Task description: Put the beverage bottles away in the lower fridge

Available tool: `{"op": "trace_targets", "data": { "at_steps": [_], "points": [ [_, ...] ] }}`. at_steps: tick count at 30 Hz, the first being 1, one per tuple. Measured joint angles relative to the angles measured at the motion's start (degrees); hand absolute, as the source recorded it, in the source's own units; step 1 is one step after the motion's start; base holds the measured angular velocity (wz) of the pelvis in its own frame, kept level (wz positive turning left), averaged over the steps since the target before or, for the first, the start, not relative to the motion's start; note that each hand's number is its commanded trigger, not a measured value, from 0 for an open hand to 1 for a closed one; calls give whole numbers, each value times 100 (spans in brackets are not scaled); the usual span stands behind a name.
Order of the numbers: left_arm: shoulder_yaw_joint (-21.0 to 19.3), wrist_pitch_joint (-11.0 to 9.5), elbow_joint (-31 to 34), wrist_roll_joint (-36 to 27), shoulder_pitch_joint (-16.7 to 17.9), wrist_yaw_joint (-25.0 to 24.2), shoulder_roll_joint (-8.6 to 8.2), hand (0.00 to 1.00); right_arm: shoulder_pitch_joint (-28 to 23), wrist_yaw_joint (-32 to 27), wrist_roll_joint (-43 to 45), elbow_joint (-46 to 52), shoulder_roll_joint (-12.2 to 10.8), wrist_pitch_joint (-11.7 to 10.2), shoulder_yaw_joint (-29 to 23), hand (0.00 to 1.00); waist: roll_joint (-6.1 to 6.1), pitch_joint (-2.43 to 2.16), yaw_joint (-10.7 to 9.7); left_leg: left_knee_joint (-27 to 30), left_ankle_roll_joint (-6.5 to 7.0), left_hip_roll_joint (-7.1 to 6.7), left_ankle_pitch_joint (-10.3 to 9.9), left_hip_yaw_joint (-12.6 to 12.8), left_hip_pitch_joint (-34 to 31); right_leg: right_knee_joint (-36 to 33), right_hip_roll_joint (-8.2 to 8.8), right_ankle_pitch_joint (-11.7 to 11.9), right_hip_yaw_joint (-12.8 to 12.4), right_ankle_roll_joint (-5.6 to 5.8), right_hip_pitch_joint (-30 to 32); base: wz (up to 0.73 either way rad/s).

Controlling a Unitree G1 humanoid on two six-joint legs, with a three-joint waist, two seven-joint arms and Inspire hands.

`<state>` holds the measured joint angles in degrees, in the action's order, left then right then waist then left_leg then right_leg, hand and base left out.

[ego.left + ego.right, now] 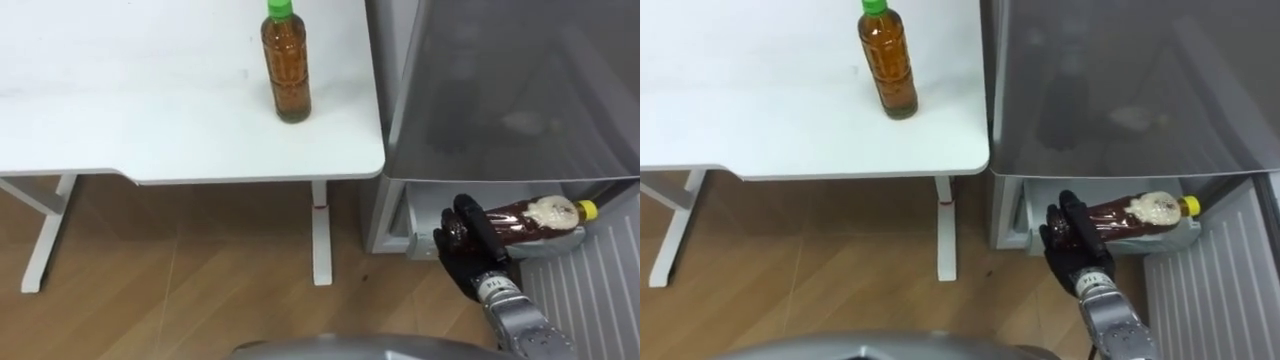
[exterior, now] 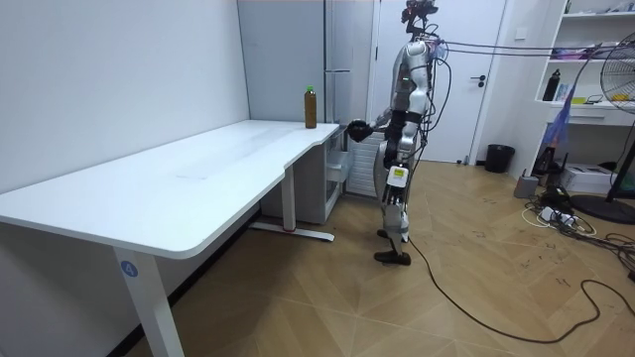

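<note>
The right hand [image 1: 468,240] curls round a dark-brown drink bottle [image 1: 535,217] with a yellow cap, held sideways at the open lower fridge [image 1: 425,198]. A green-capped amber bottle [image 1: 286,70] stands upright on the smooth white table [image 1: 150,130]

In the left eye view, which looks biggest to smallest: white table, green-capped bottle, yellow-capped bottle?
Largest: white table.
Then green-capped bottle and yellow-capped bottle: about alike, and at different distances, so unranked.

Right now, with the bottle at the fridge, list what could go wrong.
1. The right robot hand grips the yellow-capped bottle near its base, lying sideways; it may slip or twist out.
2. It could knock the lower fridge rim going in.
3. The green-capped bottle stands near the table corner; a careless reach could topple it.
</note>
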<state>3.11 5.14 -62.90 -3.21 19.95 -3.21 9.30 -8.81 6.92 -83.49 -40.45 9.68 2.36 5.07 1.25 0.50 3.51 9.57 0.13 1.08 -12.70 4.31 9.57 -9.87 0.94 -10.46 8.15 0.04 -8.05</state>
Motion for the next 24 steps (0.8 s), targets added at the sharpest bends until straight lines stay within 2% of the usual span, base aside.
{"op": "trace_targets", "data": {
  "at_steps": [5, 7, 11, 14, 17, 19, 20, 21, 22, 24],
  "points": [
    [1, 189, -2, 183, 88, -144, -59, 0, 6, -52, -23, 5, 8, -1, -35, 100, 63, -24, 0, 20, 0, -9, 1, -59, -31, -19, 18, -16, 56, -6, -4, 7],
    [6, 200, 10, 162, 61, -157, -59, 0, 61, -146, -257, -2, 35, 0, -80, 100, 88, -21, -31, 79, 3, -55, 2, -158, -106, -129, 89, -108, 173, 1, 89, 20],
    [11, 202, 109, 164, 52, -156, -40, 0, 156, -253, -375, -75, 41, -51, -251, 100, 101, -20, -51, 182, 4, -104, 2, -195, -181, -306, 182, -226, 337, 19, 155, 22],
    [121, 223, 105, 152, -21, -163, -41, 0, 394, -254, -551, -337, 47, -48, -259, 100, 102, -18, -67, 313, 4, -110, 2, -201, -399, -412, 215, -261, 419, 8, 320, 14],
    [204, 280, 94, 148, -287, -199, -38, 0, 887, -263, -712, -885, 54, -37, -420, 100, 107, -5, -15, 477, 4, -108, 4, -191, -767, -642, 249, -292, 446, -27, 712, 7],
    [277, 279, 61, 114, -498, -201, -35, 0, 1350, -261, -814, -1241, 101, -38, -429, 100, 112, 29, -9, 634, 4, -117, 6, -187, -1086, -897, 310, -341, 454, -60, 1066, 0],
    [277, 279, 49, 102, -558, -197, -30, 0, 1482, -261, -852, -1350, 110, -39, -434, 100, 108, 32, -10, 662, 4, -118, 6, -191, -1171, -948, 318, -349, 454, -69, 1160, 0],
    [277, 280, 28, 85, -713, -194, -2, 0, 1673, -166, -862, -1540, 122, -35, -444, 100, 81, 52, -9, 772, 3, -114, 7, -192, -1384, -1049, 340, -359, 449, -84, 1361, 0],
    [286, 269, -37, 50, -870, -192, 40, 0, 1827, -98, -836, -1647, 123, 13, -455, 100, 64, 93, -28, 902, 2, -107, 7, -188, -1576, -1152, 371, -368, 461, -108, 1537, 0],
    [342, 222, -202, 30, -1134, -188, 76, 0, 2202, -120, -827, -2030, 151, 26, -537, 100, 33, 131, -33, 1048, 2, -107, 7, -158, -1889, -1341, 414, -382, 461, -135, 1855, 0]
  ]
}}
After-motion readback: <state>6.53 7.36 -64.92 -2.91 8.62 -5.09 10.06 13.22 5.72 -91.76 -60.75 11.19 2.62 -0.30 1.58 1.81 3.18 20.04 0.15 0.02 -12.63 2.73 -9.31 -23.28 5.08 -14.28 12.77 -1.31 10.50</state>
